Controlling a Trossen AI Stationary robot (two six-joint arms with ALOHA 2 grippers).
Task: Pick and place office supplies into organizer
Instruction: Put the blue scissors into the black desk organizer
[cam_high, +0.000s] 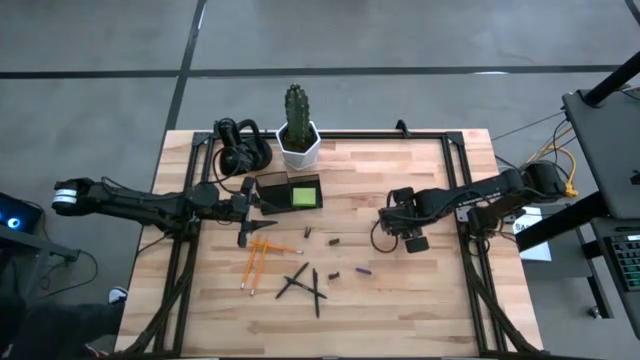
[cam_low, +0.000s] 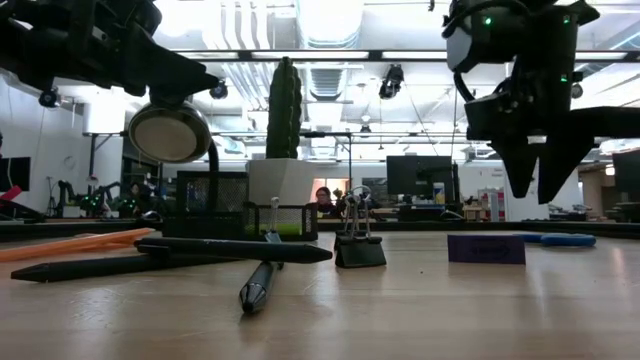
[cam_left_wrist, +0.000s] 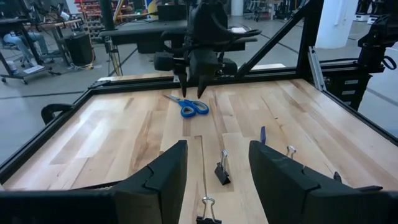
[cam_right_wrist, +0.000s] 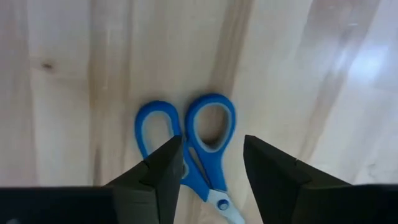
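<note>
Blue-handled scissors (cam_right_wrist: 198, 157) lie flat on the wooden table, hidden under the arm in the high view. My right gripper (cam_right_wrist: 211, 146) hangs open above their handles, pointing down, fingertips clear of them (cam_left_wrist: 193, 93). My left gripper (cam_high: 245, 218) hovers open and level at the table's left, beside the dark organizer (cam_high: 290, 192), which holds a lime-green sticky-note pad (cam_high: 304, 196). Orange pencils (cam_high: 258, 262) and black pens (cam_high: 305, 285) lie flat near the front. Small dark bits (cam_high: 334, 240) and a purple bit (cam_high: 363, 270) lie between the arms.
A white pot with a cactus (cam_high: 298, 140) and a black looped gadget (cam_high: 240, 146) stand at the far edge behind the organizer. Binder clips (cam_left_wrist: 221, 173) lie in front of my left gripper. A black frame rail (cam_high: 470, 250) borders the table.
</note>
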